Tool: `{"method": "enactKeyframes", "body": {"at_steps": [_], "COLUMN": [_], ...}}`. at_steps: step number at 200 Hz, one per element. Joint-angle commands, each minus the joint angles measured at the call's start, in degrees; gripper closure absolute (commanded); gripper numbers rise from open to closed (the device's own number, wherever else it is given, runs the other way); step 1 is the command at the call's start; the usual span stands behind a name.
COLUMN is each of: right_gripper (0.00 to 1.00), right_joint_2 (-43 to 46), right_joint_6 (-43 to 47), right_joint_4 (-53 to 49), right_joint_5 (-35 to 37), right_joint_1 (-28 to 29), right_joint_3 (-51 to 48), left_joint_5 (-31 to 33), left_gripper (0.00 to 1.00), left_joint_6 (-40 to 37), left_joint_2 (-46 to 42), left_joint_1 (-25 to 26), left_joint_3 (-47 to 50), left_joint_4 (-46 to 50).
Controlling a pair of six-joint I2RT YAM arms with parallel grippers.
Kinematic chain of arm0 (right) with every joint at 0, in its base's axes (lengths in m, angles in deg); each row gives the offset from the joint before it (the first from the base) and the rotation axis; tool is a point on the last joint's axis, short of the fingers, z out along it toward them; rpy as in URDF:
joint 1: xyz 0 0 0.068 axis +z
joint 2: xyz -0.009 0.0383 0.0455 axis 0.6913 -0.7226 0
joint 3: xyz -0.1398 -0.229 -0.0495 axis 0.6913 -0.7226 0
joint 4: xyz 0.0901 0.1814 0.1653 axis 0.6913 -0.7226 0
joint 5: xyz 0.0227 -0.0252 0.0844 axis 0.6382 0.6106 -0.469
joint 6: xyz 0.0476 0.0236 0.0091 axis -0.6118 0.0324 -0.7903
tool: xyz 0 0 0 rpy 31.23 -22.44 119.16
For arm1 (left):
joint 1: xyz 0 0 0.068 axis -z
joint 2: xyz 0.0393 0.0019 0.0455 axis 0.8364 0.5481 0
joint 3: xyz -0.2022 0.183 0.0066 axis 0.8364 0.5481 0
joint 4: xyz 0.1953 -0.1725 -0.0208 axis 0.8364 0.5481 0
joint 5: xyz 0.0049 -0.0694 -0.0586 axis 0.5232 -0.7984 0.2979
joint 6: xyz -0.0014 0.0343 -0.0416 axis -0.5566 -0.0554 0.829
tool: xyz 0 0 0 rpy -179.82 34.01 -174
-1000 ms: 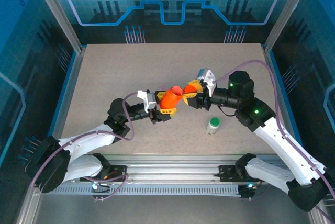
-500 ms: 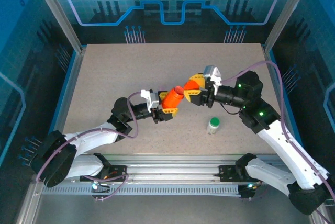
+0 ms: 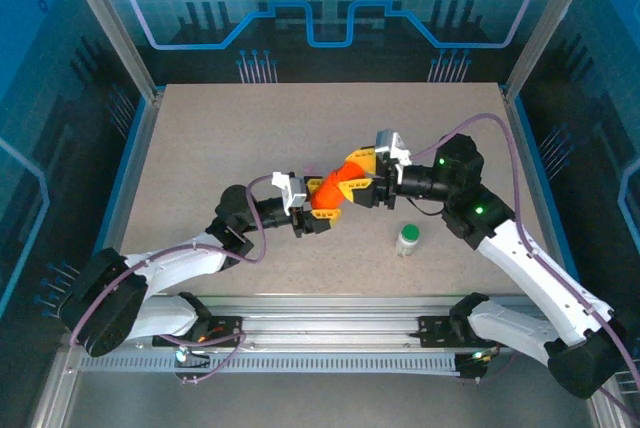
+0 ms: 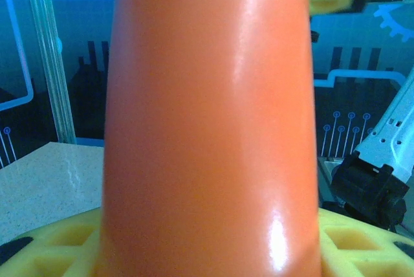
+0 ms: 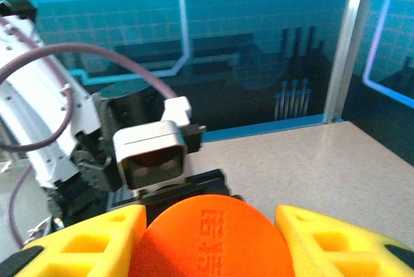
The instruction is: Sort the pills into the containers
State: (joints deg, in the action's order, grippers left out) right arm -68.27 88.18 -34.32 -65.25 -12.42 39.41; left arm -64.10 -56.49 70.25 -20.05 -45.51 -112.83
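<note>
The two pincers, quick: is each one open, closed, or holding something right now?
Left pincer: closed on the orange bottle, around its body.
Right pincer: closed on the orange cap, at the bottle's open end.

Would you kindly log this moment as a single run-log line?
left claw: shut on orange bottle | right claw: shut on orange cap, cap at bottle's end | green-capped vial: on table, untouched
</note>
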Motion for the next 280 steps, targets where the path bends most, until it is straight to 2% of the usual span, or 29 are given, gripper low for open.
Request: {"method": "enactKeyframes", "body": {"at_steps": [1,34,59,73,99,138,160,176,199,228,244,253,269,280], "right_gripper": [0.73,0.7,0.7,0.7,0.71,0.71,0.71,0.71,0.71,0.7,0.7,0.7,0.7,0.7], "right_joint_2": [-0.19,-0.41,-1.77,-2.45,-4.24,-4.42,-4.13,-3.25,-3.58,-5.74,-7.02,-7.72,-8.44,-8.91], "right_joint_6": [3.77,10.0,13.66,14.19,15.43,18.37,21.47,22.86,18.22,0.23,-9.91,-13.14,-19.19,-24.95], "right_joint_4": [-7.66,-15.39,-19.08,-18.35,-19.3,-23.06,-25.29,-24.52,-22.02,-11.25,-7.5,-8.63,-13.84,-16.92], "right_joint_5": [-4.63,-6.78,-5.88,-5.79,-7.31,-11.02,-13.58,-13.16,-7.16,0.71,5.93,11.31,27.3,35.67], "right_joint_1": [0.91,0.95,0.9,0.94,0.92,0.78,0.77,0.78,0.78,1.18,3.38,5.53,9.09,10.06], "right_joint_3": [-0.21,1.66,3.57,3.73,4.35,3.68,2.79,0.83,-0.2,-2.45,-2.56,-1.42,1.82,3.37], "left_joint_5": [-1.03,-2.42,-7.93,-10.46,-10.64,-10.23,-10.6,-11.89,-9.34,-4.58,-1.14,1.05,5.95,9.67], "left_gripper": [0.95,0.95,0.96,0.96,0.97,0.98,0.98,0.98,0.99,1.0,1.0,1.0,1.0,1.0], "left_joint_6": [0.44,0.2,-0.03,1.72,4.55,3.99,9.47,11.34,9.86,2.69,-1.7,-4.46,-10.9,-15.65], "left_joint_2": [-0.53,-1.69,-1.59,-1.09,-1.16,-2.25,-0.1,0.6,0.88,0.02,0.26,0.24,0.2,0.42], "left_joint_1": [0.47,0.4,0.35,0.38,-0.01,-1.17,-2.43,-2.76,-2.8,-2.7,-2.52,-2.22,-0.93,0.29], "left_joint_3": [-3.37,-3.74,-4.75,-4.82,-3.35,-3.55,-4.0,-5.75,-6.49,-6.87,-7.21,-7.45,-7.93,-8.05], "left_joint_4": [-4.25,-3.26,-2.93,-5.85,-13.55,-12.97,-21.48,-21.64,-20.39,-13.48,-10.22,-8.04,-3.65,-1.65]}}
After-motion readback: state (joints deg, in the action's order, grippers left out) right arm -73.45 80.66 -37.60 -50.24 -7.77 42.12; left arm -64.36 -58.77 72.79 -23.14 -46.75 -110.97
